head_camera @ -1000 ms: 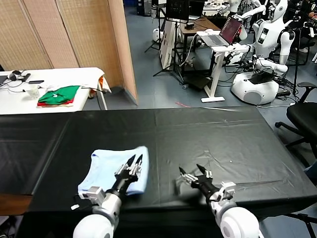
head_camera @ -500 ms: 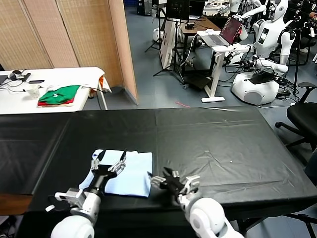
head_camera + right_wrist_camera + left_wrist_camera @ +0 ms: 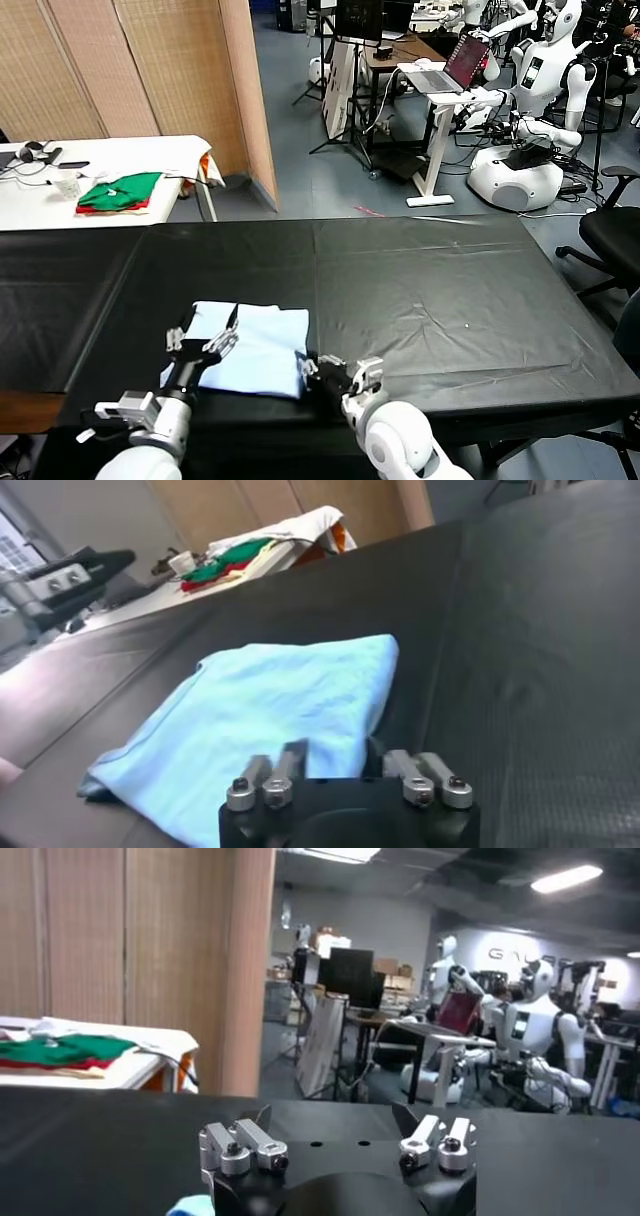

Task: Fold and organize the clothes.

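Pale sky-blue cotton, folded into a soft rectangle, lies near the front edge of the black table.

The T-shirt (image 3: 255, 348) is thin and lightly creased, its layered edges rounded and slightly uneven, one corner drooping flat on the matte black tabletop (image 3: 450, 290), which looks like a faintly wrinkled sheet. The left gripper (image 3: 203, 340) hovers over the shirt's left side with its 2 dark fingers spread wide apart. The right gripper (image 3: 335, 375) sits low at the shirt's front right corner; whether its fingers are together or clamped on cloth I cannot tell. Far off on a white side table (image 3: 160, 155) rest folded green-and-red garments (image 3: 118, 192).
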